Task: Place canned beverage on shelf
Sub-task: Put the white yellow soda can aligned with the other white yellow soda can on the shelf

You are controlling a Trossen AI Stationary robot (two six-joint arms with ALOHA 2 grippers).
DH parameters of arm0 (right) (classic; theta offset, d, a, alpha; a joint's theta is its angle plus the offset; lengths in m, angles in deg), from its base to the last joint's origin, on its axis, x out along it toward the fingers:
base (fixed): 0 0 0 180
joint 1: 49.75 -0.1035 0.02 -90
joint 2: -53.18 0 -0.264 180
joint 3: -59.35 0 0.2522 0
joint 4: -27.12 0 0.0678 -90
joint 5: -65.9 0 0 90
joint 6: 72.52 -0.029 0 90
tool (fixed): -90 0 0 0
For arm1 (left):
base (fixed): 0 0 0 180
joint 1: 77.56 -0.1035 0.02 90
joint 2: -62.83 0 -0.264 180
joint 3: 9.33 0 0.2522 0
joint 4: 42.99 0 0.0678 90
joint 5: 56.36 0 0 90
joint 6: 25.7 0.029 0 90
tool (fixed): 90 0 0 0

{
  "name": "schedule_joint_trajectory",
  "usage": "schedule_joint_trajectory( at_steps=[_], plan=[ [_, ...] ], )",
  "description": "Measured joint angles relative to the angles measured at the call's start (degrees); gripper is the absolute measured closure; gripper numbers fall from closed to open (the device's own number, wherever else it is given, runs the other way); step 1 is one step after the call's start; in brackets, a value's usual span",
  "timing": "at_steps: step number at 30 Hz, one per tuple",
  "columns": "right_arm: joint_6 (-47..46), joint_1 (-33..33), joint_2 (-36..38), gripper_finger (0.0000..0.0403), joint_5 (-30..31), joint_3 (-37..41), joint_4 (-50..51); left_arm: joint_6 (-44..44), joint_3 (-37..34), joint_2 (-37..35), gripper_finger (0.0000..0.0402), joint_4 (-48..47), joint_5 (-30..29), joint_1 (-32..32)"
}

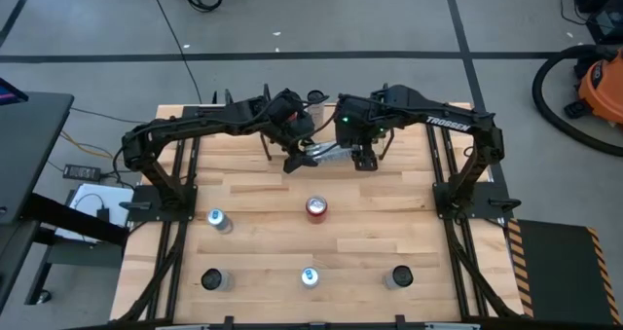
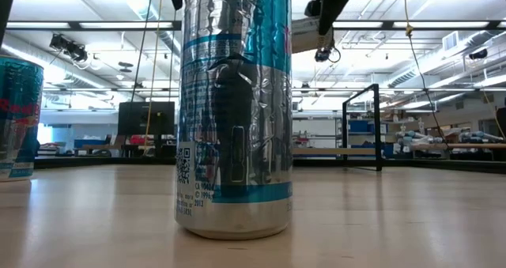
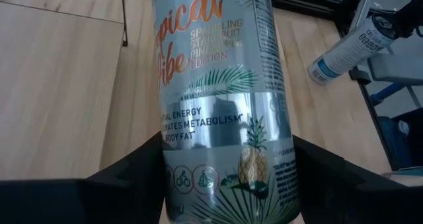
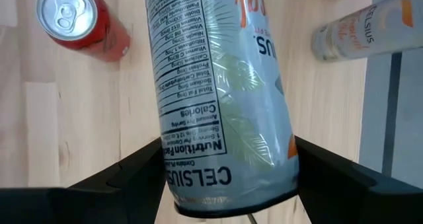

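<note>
Both grippers clamp one silver Celsius can [image 1: 326, 155] above the table's [image 1: 253, 189] far-edge middle: left gripper [image 1: 297, 160] and right gripper [image 1: 362, 158] at opposite ends. Another can [image 2: 362, 126] stands near the far edge.

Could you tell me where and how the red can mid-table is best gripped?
Take the red can by its side wall, at mid-height, fingers on opposite sides, coming in level from the arms' side. It stands upright, top up, apart from the other cans.
</note>
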Motion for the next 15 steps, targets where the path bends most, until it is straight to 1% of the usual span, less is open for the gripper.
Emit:
schedule_joint_trajectory(
  at_steps=[9, 15],
  plan=[
    [0.16, -0.13, -0.08, 0.0104, -0.25, 0.0, -0.34, -0.09, 0.0, 0.11, 0.0143, 0.37, 0.0, 0.02],
    [0.5, -0.15, -0.1, 0.0104, -2.24, -0.07, -0.34, -0.28, 0.0, 0.11, 0.0143, 0.31, 0.24, 0.13]
  ],
)
